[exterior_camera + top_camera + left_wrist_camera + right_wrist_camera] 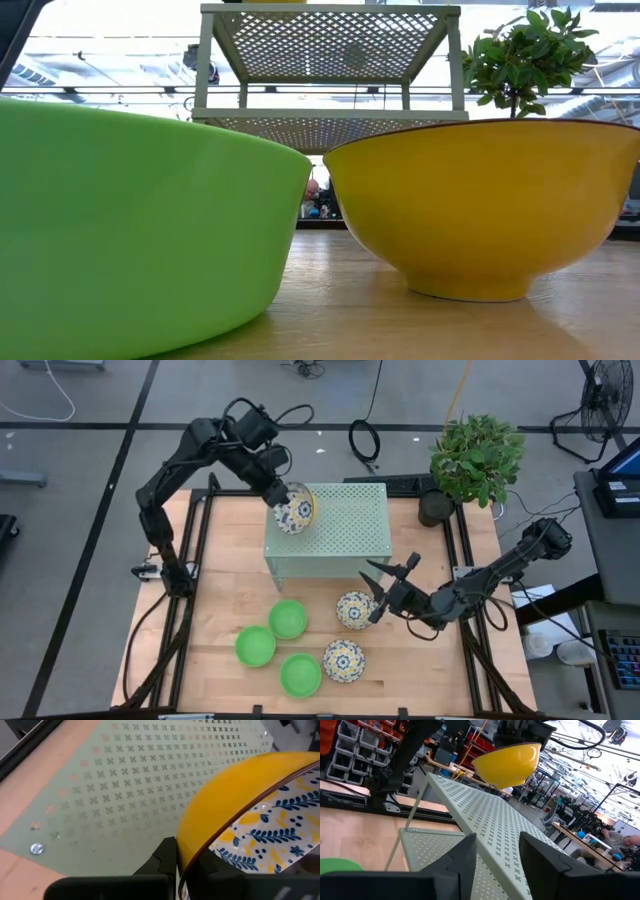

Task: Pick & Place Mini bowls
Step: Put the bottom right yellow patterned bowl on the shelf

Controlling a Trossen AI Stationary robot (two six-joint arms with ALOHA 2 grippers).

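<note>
My left gripper [279, 496] is shut on a mini bowl [295, 511], white with blue-and-yellow flowers inside and yellow outside, over the far left part of the pale green perforated stand [330, 525]. On the table in front of the stand rest three green mini bowls [288, 618] [255, 646] [301, 674] and two floral ones [355, 610] [343, 660], each on its base. My right gripper [390, 572] hovers open by the stand's near right corner, just beyond the nearer floral bowl, with nothing between its fingers [495, 865]. My left gripper holds the floral bowl by its rim [196, 856], one finger on the yellow outer wall [167, 860] and one on the patterned inside [215, 870]. The fingers slant down from the far left. The bowl is tilted on edge above the stand top [125, 795]; whether it touches the stand, I cannot tell.
A potted plant [475, 460] stands at the table's far right corner, to the right of the stand. In the low view a green bowl [130, 230] and a yellow-walled bowl [490, 210] fill the foreground, with the stand [330, 70] behind. Bare wood lies left of the green bowls.
</note>
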